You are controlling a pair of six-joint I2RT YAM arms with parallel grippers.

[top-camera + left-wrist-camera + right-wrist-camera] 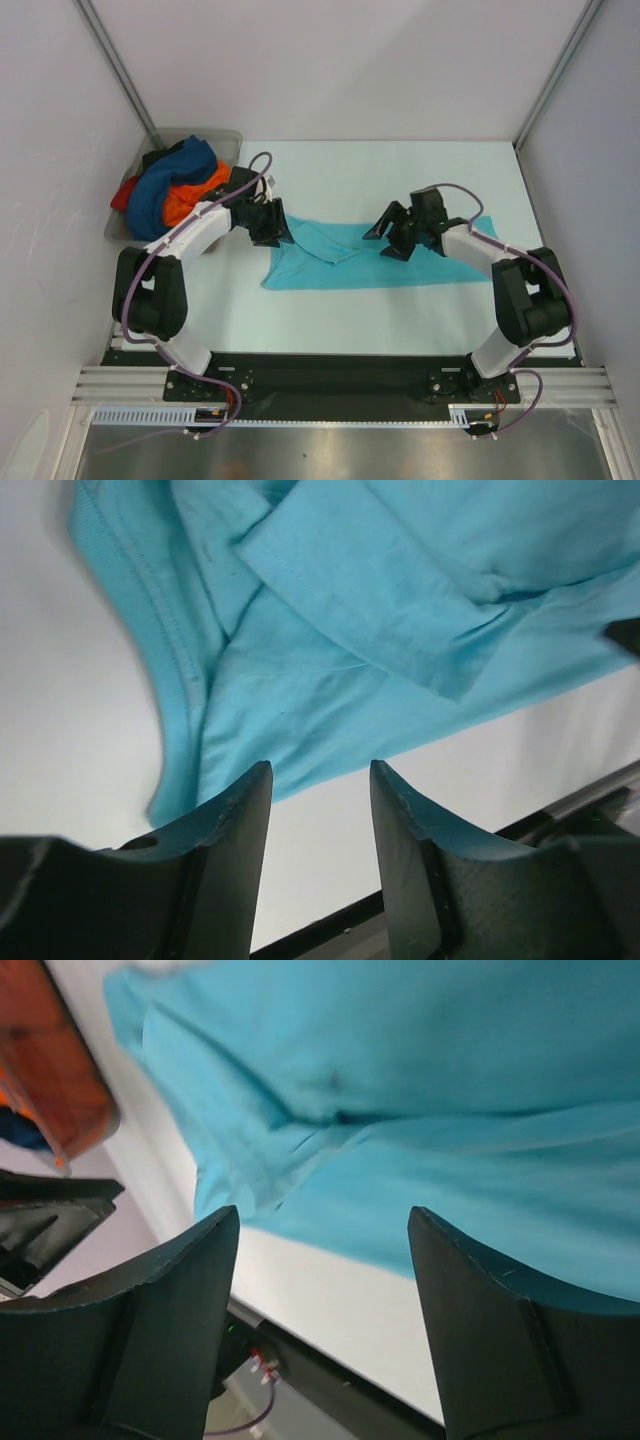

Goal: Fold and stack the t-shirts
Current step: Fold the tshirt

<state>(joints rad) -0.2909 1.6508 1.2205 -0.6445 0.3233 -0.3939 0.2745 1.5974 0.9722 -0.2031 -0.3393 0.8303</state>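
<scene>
**Turquoise tee laid out in a white booth.** A pale counter (400,310) fills a white-walled enclosure, with metal posts (122,70) rising at its far corners. The turquoise t-shirt (350,265) lies across the middle of the counter as a long band. One flap is folded over near its centre and its left end is rumpled.

In the far-left corner a grey tray (225,133) holds a dark blue shirt (175,180), an orange shirt (195,200) and a red shirt (124,193) in a heap.

The left gripper (275,232) hangs over the band's far-left corner, its jaws moderately apart and holding nothing. The right gripper (388,240) hangs over the right half, its jaws wide and empty. Whether either tip brushes the cloth is hard to tell from above.

Bare counter runs along the near edge and the far side. A narrower strip lies between the shirt's right end and the right wall.
</scene>
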